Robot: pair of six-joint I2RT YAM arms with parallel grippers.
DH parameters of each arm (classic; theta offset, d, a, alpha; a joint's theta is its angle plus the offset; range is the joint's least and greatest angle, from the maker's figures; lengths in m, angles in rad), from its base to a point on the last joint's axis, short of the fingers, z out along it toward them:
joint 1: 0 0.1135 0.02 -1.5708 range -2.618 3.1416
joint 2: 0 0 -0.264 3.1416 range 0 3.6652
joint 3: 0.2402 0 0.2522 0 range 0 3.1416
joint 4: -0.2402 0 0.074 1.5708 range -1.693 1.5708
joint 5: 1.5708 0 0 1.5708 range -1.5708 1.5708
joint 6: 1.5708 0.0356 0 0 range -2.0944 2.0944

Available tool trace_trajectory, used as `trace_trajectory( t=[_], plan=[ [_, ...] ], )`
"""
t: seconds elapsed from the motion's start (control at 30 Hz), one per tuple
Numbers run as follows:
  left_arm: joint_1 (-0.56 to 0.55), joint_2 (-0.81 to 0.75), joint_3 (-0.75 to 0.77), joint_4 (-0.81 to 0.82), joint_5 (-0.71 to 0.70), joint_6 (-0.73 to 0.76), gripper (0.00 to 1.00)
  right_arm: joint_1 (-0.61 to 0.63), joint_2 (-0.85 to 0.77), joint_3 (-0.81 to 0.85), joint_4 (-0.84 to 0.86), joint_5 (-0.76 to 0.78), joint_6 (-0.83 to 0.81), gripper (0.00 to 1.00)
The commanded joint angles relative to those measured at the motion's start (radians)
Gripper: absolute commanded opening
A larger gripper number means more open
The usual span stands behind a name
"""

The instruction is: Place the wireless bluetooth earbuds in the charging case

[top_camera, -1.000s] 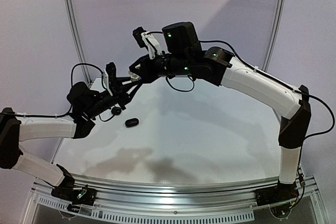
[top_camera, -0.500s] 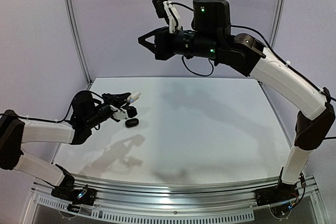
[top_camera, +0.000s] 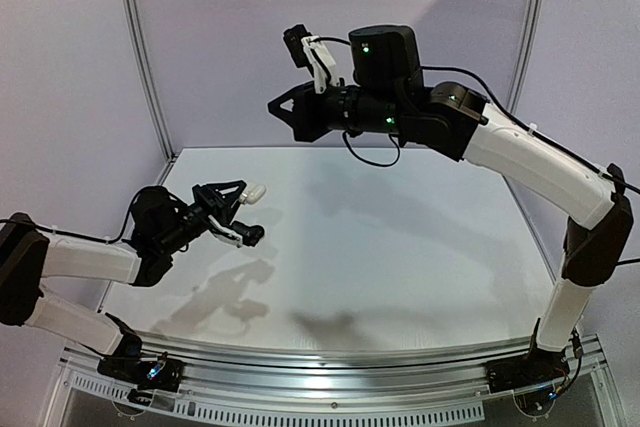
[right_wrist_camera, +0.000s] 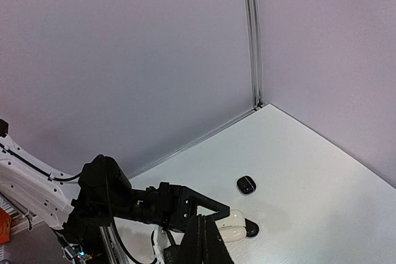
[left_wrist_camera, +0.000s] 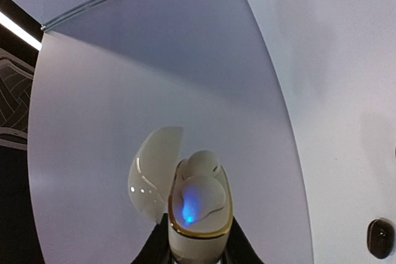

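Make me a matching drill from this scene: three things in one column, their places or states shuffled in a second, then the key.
Column one:
1. white charging case
2. black case
3. right gripper

Column two:
A. lying on the table
B. raised well above the table, jaws shut
C. clamped in the left gripper, lid open

Pairs: 1-C, 2-A, 3-B
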Motion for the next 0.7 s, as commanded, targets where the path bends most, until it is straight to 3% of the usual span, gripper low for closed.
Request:
trace_trajectory(
  t=[0.0,0.2,0.4,0.5,0.67],
  plan=[
    [-0.007,-0.018,-0.012,0.060,0.055,0.152,0.00,-0.007,0.017,-0.114,0.117,0.005,0.009,0.00],
    [-0.027,-0.013,0.001,0.066,0.077,0.184,0.00,-0.002,0.217,0.010,0.154,-0.112,0.045,0.00],
    [-0.027,-0.019,0.062,0.048,0.032,0.118,0.00,0.002,0.282,-0.044,0.158,-0.138,0.081,0.00],
    [-0.026,-0.024,0.082,0.034,0.002,0.073,0.00,0.003,0.270,-0.132,0.109,-0.112,0.112,0.00],
    [-0.025,-0.044,0.064,0.032,0.003,0.035,0.00,-0.004,0.105,-0.415,0.179,-0.036,0.181,0.00]
  ],
)
